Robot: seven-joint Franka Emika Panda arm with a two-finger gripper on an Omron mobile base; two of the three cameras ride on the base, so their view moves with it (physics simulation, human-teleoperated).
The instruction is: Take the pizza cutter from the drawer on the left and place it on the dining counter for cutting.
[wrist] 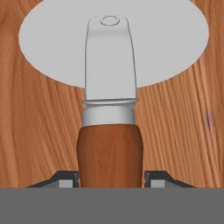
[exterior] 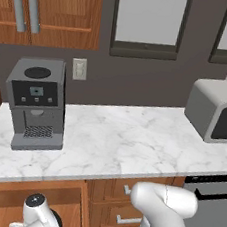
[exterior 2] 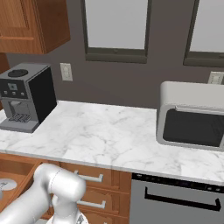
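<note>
The pizza cutter lies on the wooden floor of the open drawer, its round grey blade far from me and its reddish-brown handle close to me. My gripper straddles that handle, with one fingertip pressed against each side of it. In the left base view the arm's wrist reaches down into the open drawer at the lower left. That drawer also appears at the lower left of the right base view. The dining counter is out of view.
Above the drawer runs a marble worktop with a grey coffee machine on the left and a microwave on the right. Narrower stacked drawers sit right of the open one, and a dishwasher beyond them.
</note>
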